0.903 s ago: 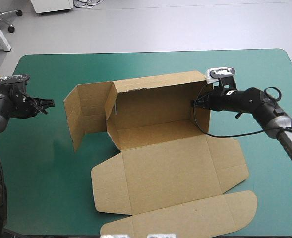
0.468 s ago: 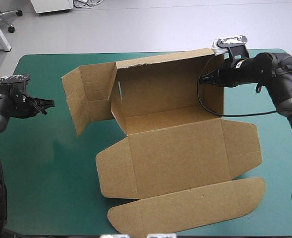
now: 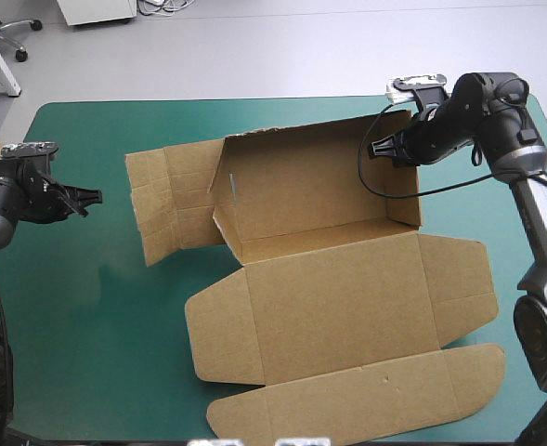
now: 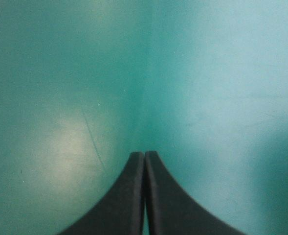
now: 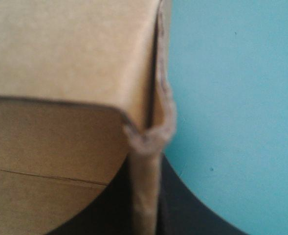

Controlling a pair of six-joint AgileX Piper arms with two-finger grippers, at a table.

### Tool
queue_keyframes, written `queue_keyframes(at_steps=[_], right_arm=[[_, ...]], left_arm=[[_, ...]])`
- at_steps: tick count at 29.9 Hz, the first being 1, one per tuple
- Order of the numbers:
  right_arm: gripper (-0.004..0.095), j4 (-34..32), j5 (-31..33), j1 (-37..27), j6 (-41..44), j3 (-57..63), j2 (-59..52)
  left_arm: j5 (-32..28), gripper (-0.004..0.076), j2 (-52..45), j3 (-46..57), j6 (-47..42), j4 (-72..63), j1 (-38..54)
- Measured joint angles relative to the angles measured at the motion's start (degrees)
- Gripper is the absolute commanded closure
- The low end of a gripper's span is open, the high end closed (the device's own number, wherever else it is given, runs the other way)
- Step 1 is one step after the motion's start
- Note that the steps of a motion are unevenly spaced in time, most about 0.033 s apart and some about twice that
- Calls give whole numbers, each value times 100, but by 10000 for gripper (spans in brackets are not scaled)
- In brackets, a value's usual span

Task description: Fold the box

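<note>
The brown box (image 3: 329, 279) sits about mid-table on the teal-green cover (image 3: 87, 307), a bit toward the right side. It's only half built: the back wall stands up, a short wall is raised at its right end, and the left side panel is splayed out away from the rest. The big bottom panel and the long rounded lid flap lie flat toward the near edge.

The right gripper (image 3: 377, 149) is clamped onto the top corner where the back wall meets the right wall. In the right wrist view the board edge runs straight up between the two black fingers (image 5: 183, 205), nearly closed on it.

The left gripper (image 3: 92, 196) is over by the table's left edge, well apart from the box. Its fingers are pressed together into one point, gripping nothing, with just bare cover ahead.
</note>
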Motion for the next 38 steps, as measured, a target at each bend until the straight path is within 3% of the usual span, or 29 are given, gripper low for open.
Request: queue_keyframes(at_steps=[14, 18, 23, 26, 38], right_arm=[[908, -40, -13, 0, 158, -20, 963], [756, -28, -94, -5, 166, -34, 1201], [394, 44, -132, -10, 161, -50, 1359], [294, 44, -268, -10, 161, -50, 1409], [331, 44, -38, -10, 161, -1003, 1040]], left_arm=[[95, 738, 4, 0, 121, 0, 0], [98, 738, 4, 0, 162, 0, 0], [105, 738, 4, 0, 162, 0, 0], [109, 738, 4, 0, 162, 0, 0], [230, 738, 4, 0, 311, -107, 0]])
